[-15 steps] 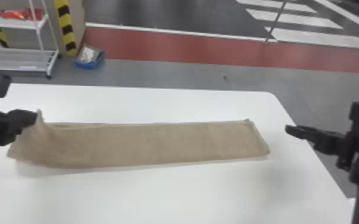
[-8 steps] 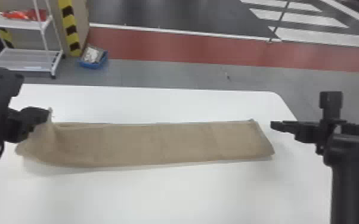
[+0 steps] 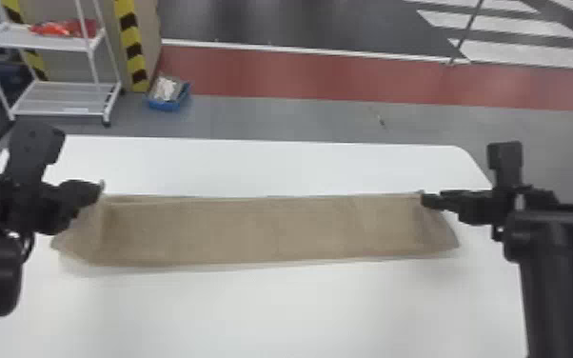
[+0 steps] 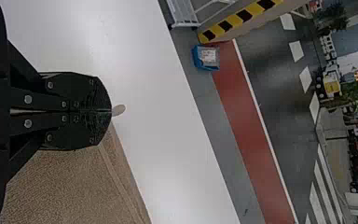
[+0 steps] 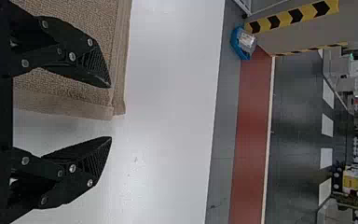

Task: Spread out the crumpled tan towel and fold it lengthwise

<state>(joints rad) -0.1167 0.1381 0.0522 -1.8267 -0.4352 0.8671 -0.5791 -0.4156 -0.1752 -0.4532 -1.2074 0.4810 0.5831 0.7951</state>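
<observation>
Head view shows our right tool (image 3: 426, 201) just moved in by the far right corner of the tan towel (image 3: 261, 231) on the counter (image 3: 261, 309), jaws spread. Our left tool (image 3: 100, 189) pinches the other far corner, so we're probably nearly fold-ready.

In front of you is a smooth white table (image 3: 271, 314) with a rounded far right corner. Directly on it you have the tan towel (image 3: 252, 231), laid out as a long, narrow strip running left to right. Most of it rests flat for you, while its left end rises off the tabletop toward the far corner.
</observation>
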